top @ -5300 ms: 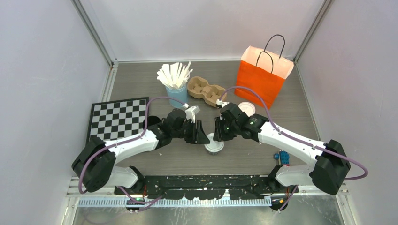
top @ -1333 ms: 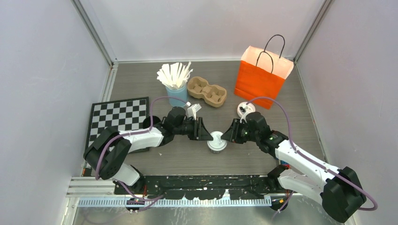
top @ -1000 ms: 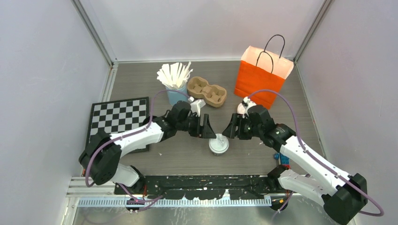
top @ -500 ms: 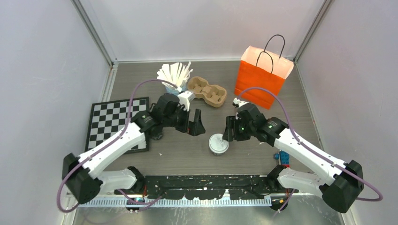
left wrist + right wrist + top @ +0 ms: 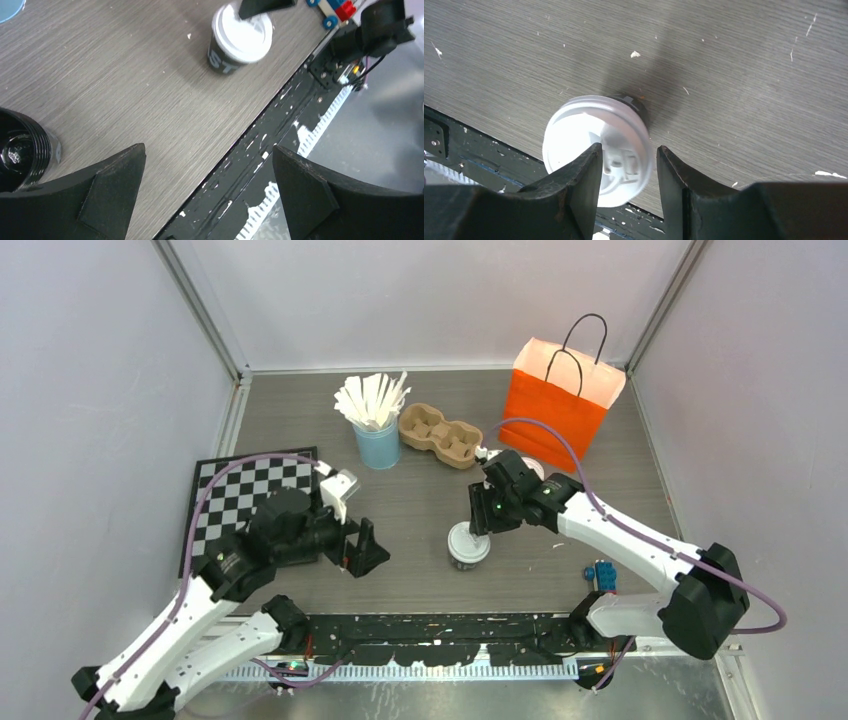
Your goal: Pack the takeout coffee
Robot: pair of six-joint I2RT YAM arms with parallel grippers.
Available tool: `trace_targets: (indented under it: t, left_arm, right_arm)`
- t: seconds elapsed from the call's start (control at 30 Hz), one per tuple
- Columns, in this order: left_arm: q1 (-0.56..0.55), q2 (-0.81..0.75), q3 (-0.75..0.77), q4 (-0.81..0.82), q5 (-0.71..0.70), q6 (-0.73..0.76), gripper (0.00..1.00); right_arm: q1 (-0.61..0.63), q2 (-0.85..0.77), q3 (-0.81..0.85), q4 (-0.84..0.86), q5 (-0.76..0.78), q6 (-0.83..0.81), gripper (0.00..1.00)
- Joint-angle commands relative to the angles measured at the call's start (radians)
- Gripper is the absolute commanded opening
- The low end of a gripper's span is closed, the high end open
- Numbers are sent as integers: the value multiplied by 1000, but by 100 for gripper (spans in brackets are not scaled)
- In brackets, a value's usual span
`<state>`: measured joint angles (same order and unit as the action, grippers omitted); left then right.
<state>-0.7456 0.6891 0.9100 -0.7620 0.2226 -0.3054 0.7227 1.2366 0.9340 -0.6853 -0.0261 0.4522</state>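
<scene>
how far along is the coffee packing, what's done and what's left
Done: one lidded coffee cup stands upright, ready to move. In hand: the right gripper hovers right over it, jaws apart, apparently not gripping; the left gripper is open and off to the side. Left: the cardboard carrier has both wells empty, and the cup is far from the orange bag.

My right gripper (image 5: 629, 150) is matte black, and the coffee cup (image 5: 574, 135) has a white lid on a grey-black wall with pale lettering. My table (image 5: 420, 530) is grey wood grain. I also see an orange bag (image 5: 555, 415) with black handles, a light-blue cup (image 5: 378, 448) of white sticks, a tan cup carrier (image 5: 440, 435) and a black-and-white checkerboard (image 5: 240, 495).
</scene>
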Motion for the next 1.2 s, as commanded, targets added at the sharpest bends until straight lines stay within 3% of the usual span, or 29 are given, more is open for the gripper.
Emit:
trace_targets:
  t: [0.0, 0.13, 0.37, 0.8, 1.17]
  left_arm:
    - [2, -107, -95, 45, 8, 71, 100]
    - [2, -142, -91, 26, -76, 83, 100]
    - [2, -122, -97, 6, -68, 100, 100]
    - [1, -148, -102, 5, -84, 101, 100]
    - [2, -154, -102, 4, -85, 101, 100]
  right_arm:
    - [8, 37, 67, 21, -25, -52, 48]
    - [10, 55, 69, 18, -6, -53, 39]
    - [11, 33, 71, 0, 21, -33, 23]
    - [-16, -71, 38, -202, 443, 132, 20]
    - [-93, -194, -39, -272, 522, 253, 23]
